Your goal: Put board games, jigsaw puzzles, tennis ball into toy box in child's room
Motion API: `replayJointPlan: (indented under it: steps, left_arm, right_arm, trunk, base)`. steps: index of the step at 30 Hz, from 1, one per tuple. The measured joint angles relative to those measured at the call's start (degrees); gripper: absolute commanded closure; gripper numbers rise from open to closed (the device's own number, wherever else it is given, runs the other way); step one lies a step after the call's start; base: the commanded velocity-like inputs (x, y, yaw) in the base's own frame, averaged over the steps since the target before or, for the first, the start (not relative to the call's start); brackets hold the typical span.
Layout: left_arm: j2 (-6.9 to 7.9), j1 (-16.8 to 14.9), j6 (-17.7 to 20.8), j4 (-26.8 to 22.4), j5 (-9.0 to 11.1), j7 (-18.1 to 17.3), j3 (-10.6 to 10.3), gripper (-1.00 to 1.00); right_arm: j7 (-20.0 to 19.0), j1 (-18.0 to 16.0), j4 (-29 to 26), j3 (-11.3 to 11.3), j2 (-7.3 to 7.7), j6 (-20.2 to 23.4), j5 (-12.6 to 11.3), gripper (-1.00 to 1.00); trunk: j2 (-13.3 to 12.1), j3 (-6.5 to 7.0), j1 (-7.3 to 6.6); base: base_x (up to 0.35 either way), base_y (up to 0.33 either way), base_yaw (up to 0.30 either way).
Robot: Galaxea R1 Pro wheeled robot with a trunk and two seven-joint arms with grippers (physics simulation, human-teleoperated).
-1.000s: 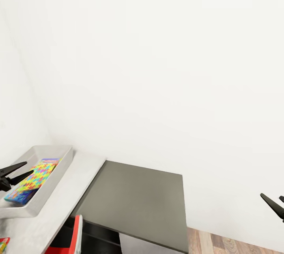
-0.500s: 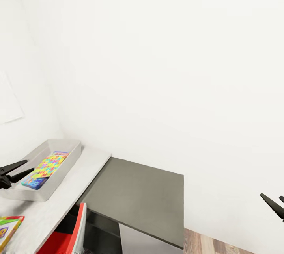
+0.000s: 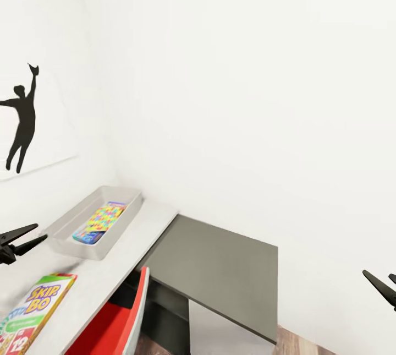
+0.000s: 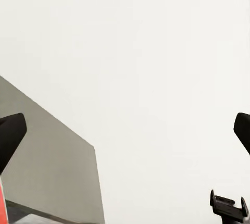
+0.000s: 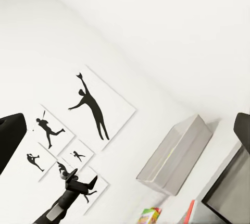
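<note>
At the left of the head view, the grey toy box (image 3: 97, 217) sits on the pale table (image 3: 137, 239) with the bright puzzle (image 3: 101, 220) inside. The Skip-Bo box (image 3: 33, 311) lies lower left. The left gripper (image 3: 34, 235) and the right gripper (image 3: 388, 282) are both open wide, holding nothing.

"SKIP BO" is read in yellow letters on the green-edged game box (image 3: 30, 316) lying on the pale counter (image 3: 110, 267), with a white "12" on a red panel near its lower corner.
</note>
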State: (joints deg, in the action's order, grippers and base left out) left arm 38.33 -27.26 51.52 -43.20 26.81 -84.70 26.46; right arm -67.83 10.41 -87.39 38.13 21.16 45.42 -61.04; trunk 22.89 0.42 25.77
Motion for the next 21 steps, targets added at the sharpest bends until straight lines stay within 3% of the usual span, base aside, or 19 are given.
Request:
replayJointPlan:
  steps: [7,21]
  left_arm:
    - [0.00,0.0,0.0,0.0,0.0,0.0,0.0,-1.00]
    - [0.00,0.0,0.0,0.0,0.0,0.0,0.0,-1.00]
  right_arm:
    - [0.0,0.0,0.0,0.0,0.00,0.0,0.0,-1.00]
    - [0.1,0.0,0.0,0.0,0.00,0.0,0.0,-1.00]
  trunk:
    - [0.0,0.31,-0.01]
    - [0.0,0.93,-0.01]
  base:
    - [-0.050,0.116,0.261]
    - [-0.010,0.027,0.262]
